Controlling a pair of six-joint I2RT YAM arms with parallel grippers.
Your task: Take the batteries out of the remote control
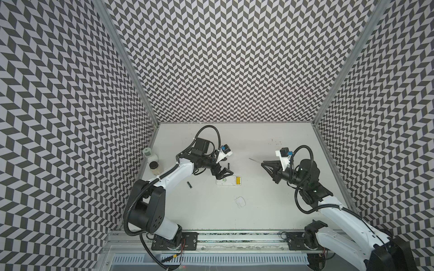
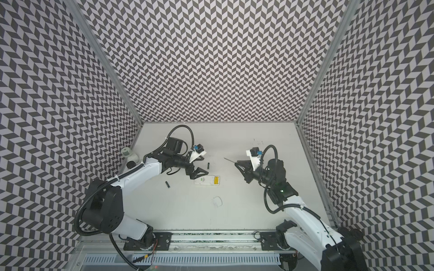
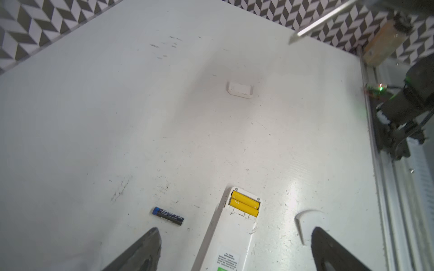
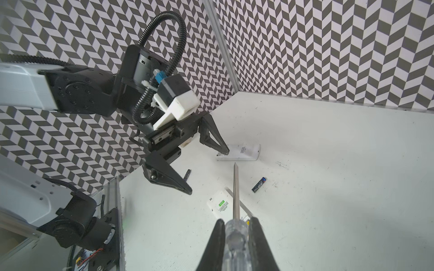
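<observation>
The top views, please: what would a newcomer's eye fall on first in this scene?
Two yellow batteries glow in the open end of the white remote in the middle, near the open left gripper. The right gripper, to its right, is shut on a clear-handled screwdriver. Two black batteries lie loose on the table.

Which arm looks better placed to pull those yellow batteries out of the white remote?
Probably left: the left fingers hang open and empty at the white rectangular remote holding two yellow cylindrical batteries, while the right fingers are shut on the clear-handled metal screwdriver.
</observation>
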